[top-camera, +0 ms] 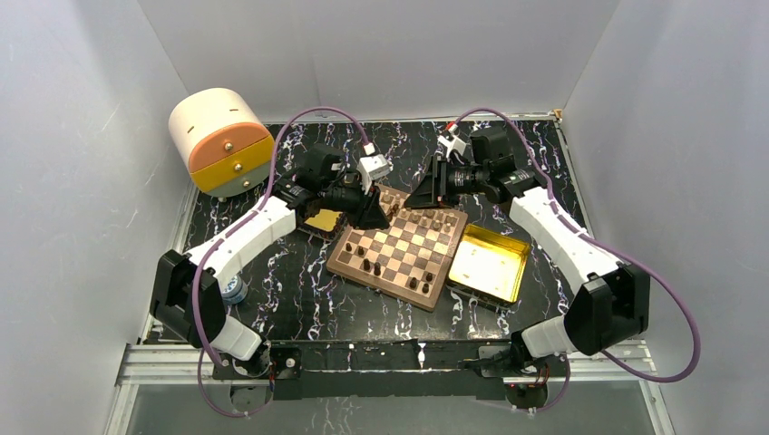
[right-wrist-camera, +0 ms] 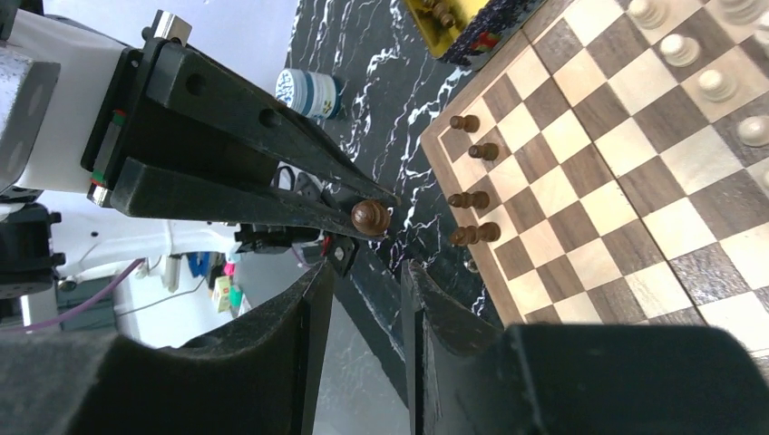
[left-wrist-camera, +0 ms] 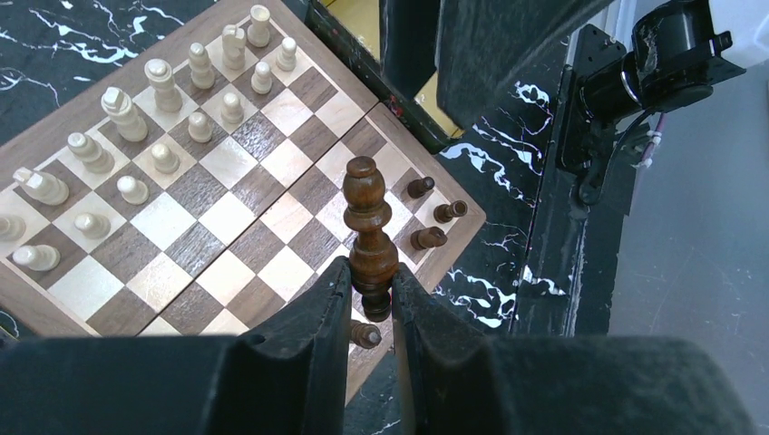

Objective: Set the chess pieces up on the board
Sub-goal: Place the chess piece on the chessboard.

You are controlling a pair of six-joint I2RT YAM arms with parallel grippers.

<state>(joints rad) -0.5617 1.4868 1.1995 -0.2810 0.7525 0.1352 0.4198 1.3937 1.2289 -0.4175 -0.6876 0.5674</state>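
Observation:
The checkered board (top-camera: pixel 396 255) lies in the middle of the table. Light tan pieces (left-wrist-camera: pixel 165 120) stand in two rows along its far side. A few dark pawns (left-wrist-camera: pixel 429 237) stand near its front edge, and they also show in the right wrist view (right-wrist-camera: pixel 476 234). My left gripper (left-wrist-camera: pixel 372 281) is shut on a tall dark brown piece (left-wrist-camera: pixel 366 227), held tilted over the board's left corner. In the top view, the left gripper (top-camera: pixel 370 214) is at the board's far left corner. My right gripper (right-wrist-camera: pixel 365 269) is open and empty, hovering off the board's far edge (top-camera: pixel 424 192), facing the left gripper.
A gold tray (top-camera: pixel 491 263) lies right of the board. A second gold tray (top-camera: pixel 322 220) with dark pieces (right-wrist-camera: pixel 442 11) lies at its left. A peach and orange drum (top-camera: pixel 220 140) stands at the back left. A small blue and white jar (top-camera: pixel 236 290) stands by the left arm.

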